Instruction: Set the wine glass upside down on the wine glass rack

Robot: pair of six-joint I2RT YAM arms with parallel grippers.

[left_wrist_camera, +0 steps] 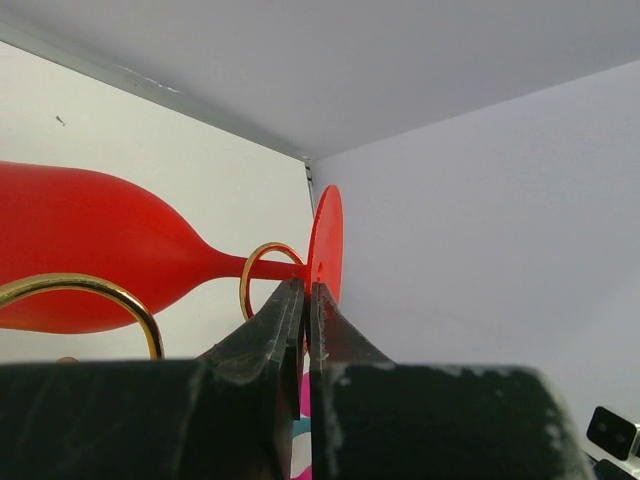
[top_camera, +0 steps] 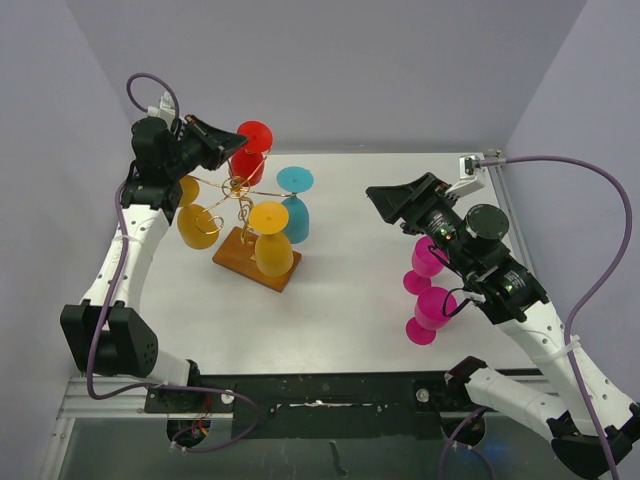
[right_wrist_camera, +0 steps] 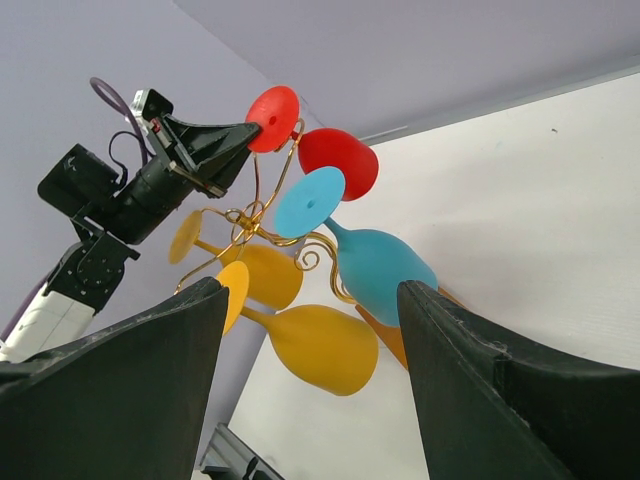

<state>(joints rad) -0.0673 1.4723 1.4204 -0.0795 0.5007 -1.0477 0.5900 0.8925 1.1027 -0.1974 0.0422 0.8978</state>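
The left hand [left_wrist_camera: 307, 292] is closed tight, its two fingers pressed together with the red wine glass's foot between them. Its tips sit right at the edge of that round foot. The stem runs through a gold loop [left_wrist_camera: 270, 245] of the wine glass rack [top_camera: 230, 250], which stands toward the far left corner of the bench [top_camera: 350, 300]. The glass hangs foot up and bowl down.

So to my eye this glass is hung, and what is left is for that hand to let go and back away cleanly. A teal glass [top_camera: 295, 215] and two yellow glasses [top_camera: 272, 250] hang there too. Two pink glasses [top_camera: 432, 305] stand near the right edge, under the right arm.

The right hand [right_wrist_camera: 312, 295] is spread wide and empty.

Only the left wrist view shows the stem seated inside the loop. The overhead view alone shows the pink pair clearly. The right wrist view shows the rack from the side.
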